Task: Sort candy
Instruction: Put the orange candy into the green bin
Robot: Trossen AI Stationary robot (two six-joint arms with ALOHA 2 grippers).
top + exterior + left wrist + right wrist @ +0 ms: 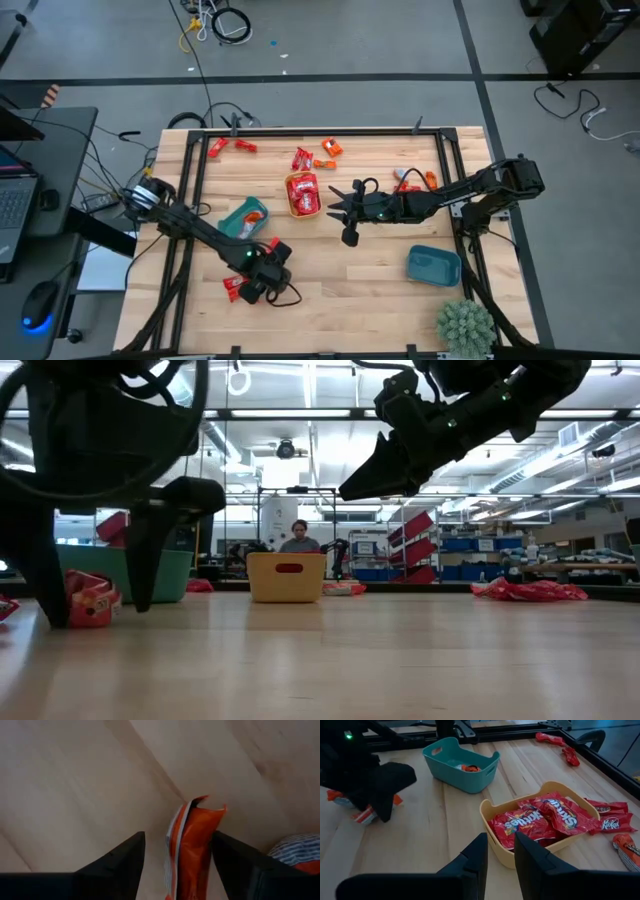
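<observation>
Left tool point(247, 291), mine, stands low over the bench point(340, 270) near its front edge, fingers wide, an orange candy point(192, 851) upright between them and touching neither. Right tool point(497, 851), fingers narrow and empty, hovers beside the yellow bowl point(496, 845) of red candies point(540, 817); the teal bowl point(457, 772) sits beyond.

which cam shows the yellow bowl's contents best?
Right wrist view: the yellow bowl sits close, with its red candy packs readable inside. The high view shows the bowl small, red filling only. The low view shows just its side wall, contents hidden. The left wrist view misses it.
</observation>
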